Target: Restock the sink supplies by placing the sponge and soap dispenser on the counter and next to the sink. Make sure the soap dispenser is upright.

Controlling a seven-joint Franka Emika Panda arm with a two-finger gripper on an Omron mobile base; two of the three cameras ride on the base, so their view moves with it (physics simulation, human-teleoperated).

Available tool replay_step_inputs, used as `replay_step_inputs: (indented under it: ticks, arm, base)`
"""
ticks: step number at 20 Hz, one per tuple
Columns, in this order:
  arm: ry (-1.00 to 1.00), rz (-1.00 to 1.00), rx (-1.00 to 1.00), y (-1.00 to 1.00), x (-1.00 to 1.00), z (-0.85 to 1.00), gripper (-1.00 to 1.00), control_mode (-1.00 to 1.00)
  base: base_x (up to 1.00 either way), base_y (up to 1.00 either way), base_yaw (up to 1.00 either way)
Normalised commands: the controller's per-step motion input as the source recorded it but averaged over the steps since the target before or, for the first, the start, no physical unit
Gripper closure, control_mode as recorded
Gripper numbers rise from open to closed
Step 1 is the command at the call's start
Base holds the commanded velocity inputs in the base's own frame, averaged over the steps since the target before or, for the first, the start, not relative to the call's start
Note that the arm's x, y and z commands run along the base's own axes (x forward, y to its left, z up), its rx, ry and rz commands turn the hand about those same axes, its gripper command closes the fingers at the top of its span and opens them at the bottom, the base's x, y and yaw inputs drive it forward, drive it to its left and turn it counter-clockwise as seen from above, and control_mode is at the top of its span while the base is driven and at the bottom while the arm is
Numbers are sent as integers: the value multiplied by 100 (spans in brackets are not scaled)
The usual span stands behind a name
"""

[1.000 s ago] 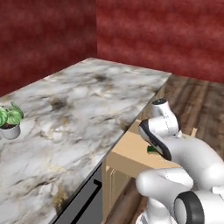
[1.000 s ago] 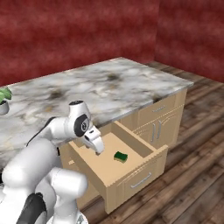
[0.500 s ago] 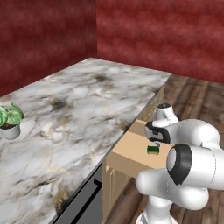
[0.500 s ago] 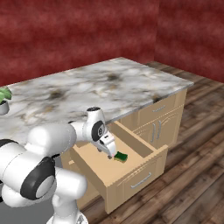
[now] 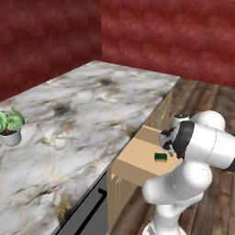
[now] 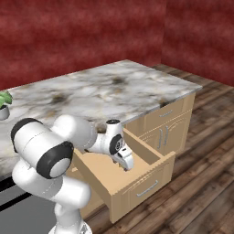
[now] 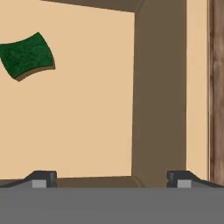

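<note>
**Kitchen island: open drawer, sponge inside**

Counter: white-grey marble with brown and dark veining, running over light wooden cabinets. It is lying bare across most of its top.

Plant: green leaves in a white pot, sitting at the counter's 9 o'clock edge in the left base view.

Walls: dark red, mottled, meeting in a corner behind the counter.

Floor: dark wooden planks, stretching toward 3 o'clock of the cabinets in the right base view.

Drawer: pulled out from under the counter, its pale wooden bottom showing.

Sponge: small green block, lying flat on the drawer bottom, at 10 o'clock in the hand view, apart from the drawer walls.

Gripper: reaching down into the drawer, jaws standing wide apart, gripping nothing; both fingertips are showing, at 7 and 5 o'clock in the hand view. The sponge is lying well clear of it.
</note>
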Motion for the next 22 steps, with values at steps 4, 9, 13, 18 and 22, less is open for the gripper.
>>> replay_step_inputs:
  ticks: [4,9,13,18,22]
  arm:
    - [0,0,7,-42,12,-39,-100,-100]
    - [0,0,6,-45,1,-34,-100,-100]
    - [0,0,6,-54,0,-25,-100,-100]
    - [0,0,2,-59,-6,-32,-100,-100]
    - [0,0,2,-71,-26,-18,-100,-100]
  base:
    - [0,0,0]
    - [0,0,0]
    - [0,0,0]
    - [0,0,0]
    - [0,0,0]
